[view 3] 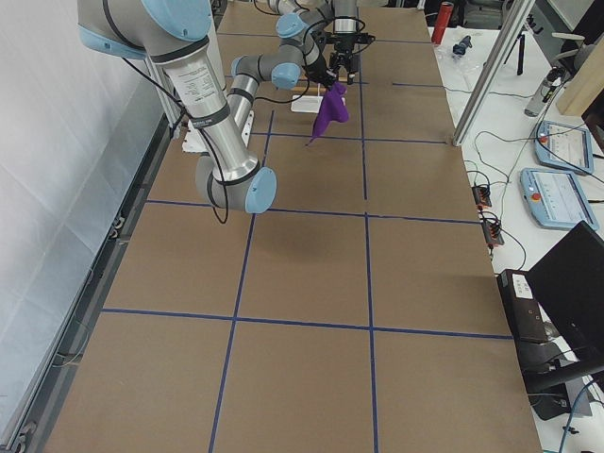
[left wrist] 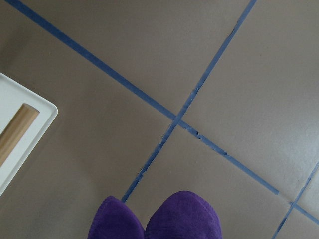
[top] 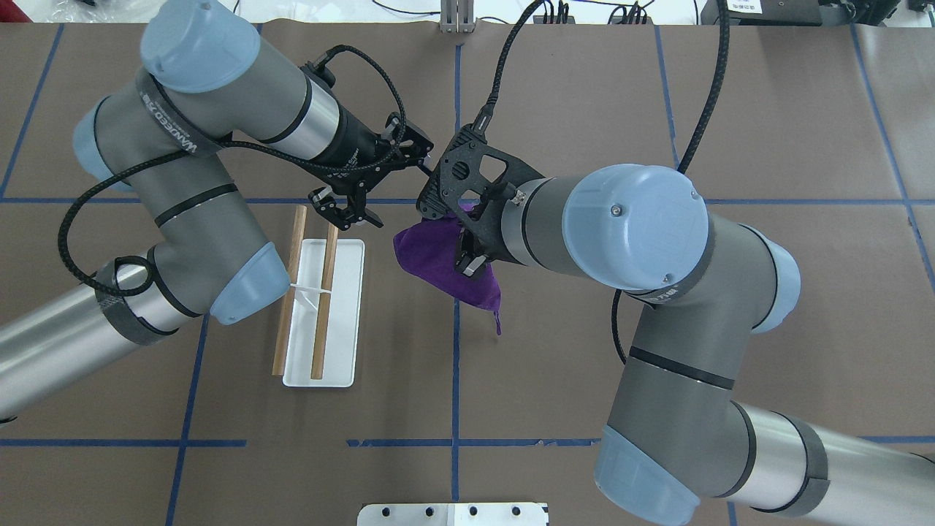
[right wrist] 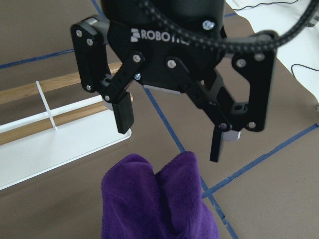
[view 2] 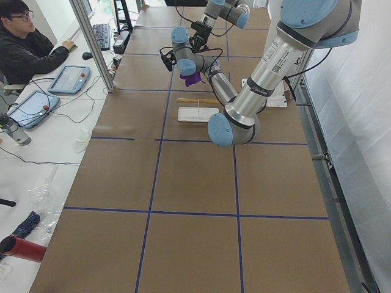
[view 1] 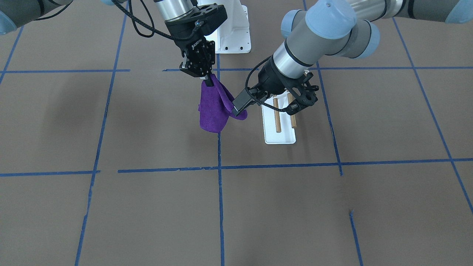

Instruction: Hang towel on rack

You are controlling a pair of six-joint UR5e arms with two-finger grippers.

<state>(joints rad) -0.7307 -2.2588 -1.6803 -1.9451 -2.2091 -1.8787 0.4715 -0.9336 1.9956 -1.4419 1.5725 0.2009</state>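
Note:
The purple towel hangs bunched in the air from my right gripper, which is shut on its top edge. It also shows in the overhead view and at the bottom of the right wrist view. My left gripper is open, its two fingers spread just over the towel's raised folds, touching nothing. In the front view the left gripper sits at the towel's side nearest the rack. The rack stands on the table beside the towel, with its two wooden dowels bare.
A big white bolted pedestal stands at the robot's side of the table. Blue tape lines cross the brown table. An operator sits at a desk beyond the table's far edge.

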